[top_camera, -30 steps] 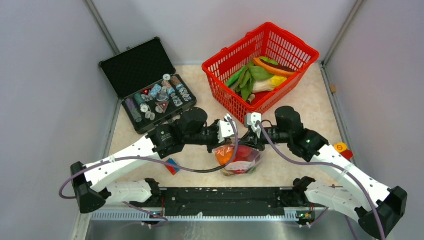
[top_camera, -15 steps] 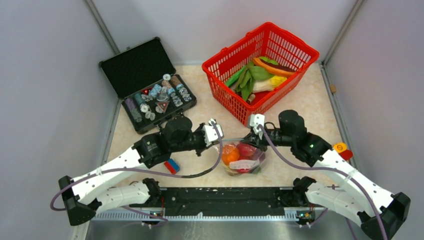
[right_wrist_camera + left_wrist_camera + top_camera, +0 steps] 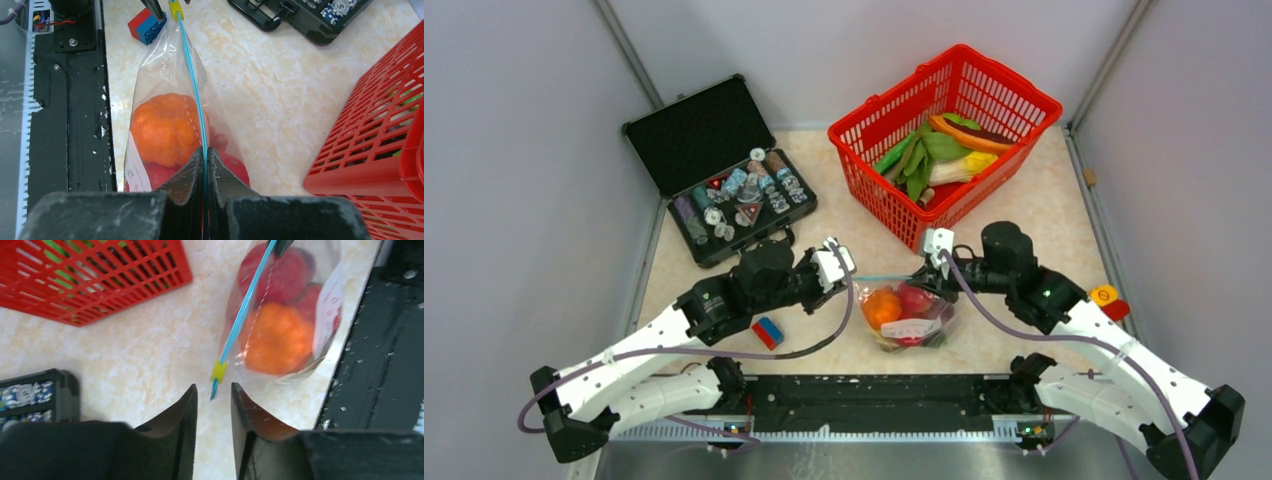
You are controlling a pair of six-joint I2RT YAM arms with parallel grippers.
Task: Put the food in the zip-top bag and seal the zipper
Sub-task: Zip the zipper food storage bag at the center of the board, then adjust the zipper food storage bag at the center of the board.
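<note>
Your left gripper [image 3: 214, 389] had backed off the zipper [image 3: 243, 310], jaws apart. Your right gripper [image 3: 205, 152] stayed clamped on its other end; the bag [image 3: 160, 70] of food [image 3: 162, 130] looked sealed.

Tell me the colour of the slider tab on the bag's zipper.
The slider tab is yellow, clearest in the left wrist view.

The clear, glossy soft-plastic zip-top bag [image 3: 160, 65], edged with a smooth thin light-blue plastic zipper strip [image 3: 190, 85], holds matt orange and red plastic toy food [image 3: 162, 130] on a smooth, mottled beige stone-look counter [image 3: 260, 90] beside a shiny red hard-plastic lattice basket [image 3: 370, 150].
</note>
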